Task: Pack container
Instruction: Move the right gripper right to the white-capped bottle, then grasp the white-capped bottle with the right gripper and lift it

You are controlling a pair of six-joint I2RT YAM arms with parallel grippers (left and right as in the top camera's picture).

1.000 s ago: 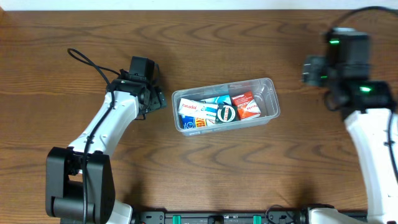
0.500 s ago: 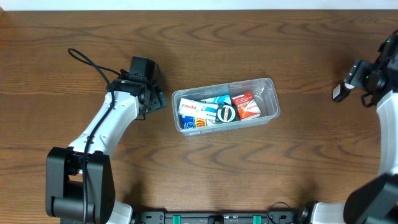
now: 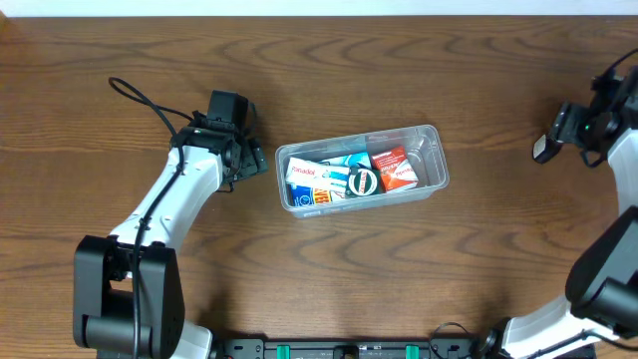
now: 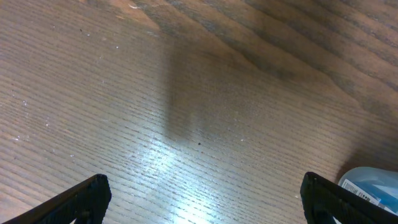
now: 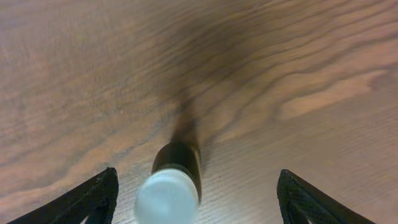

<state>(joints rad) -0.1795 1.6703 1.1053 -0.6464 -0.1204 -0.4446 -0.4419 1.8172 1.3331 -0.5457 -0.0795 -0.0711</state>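
The clear plastic container (image 3: 431,160) sits mid-table and holds several small boxes (image 3: 394,168) and a round black-capped item (image 3: 361,179). My left gripper (image 3: 259,162) is open and empty just left of the container's left end. In the left wrist view (image 4: 202,205) its fingers are spread over bare wood, with the container's corner (image 4: 373,185) at the lower right. My right gripper (image 3: 568,135) is open at the far right edge. A dark bottle with a white cap (image 3: 543,148) sits on the table there. In the right wrist view it shows between the spread fingers (image 5: 196,202), untouched (image 5: 178,163).
The brown wooden table (image 3: 329,269) fills the view. The left arm's black cable (image 3: 140,98) loops over the table at the left. The right arm (image 3: 623,189) runs down the right edge.
The right arm has moved a little farther right and down toward the bottle. The left arm and the container have not moved.
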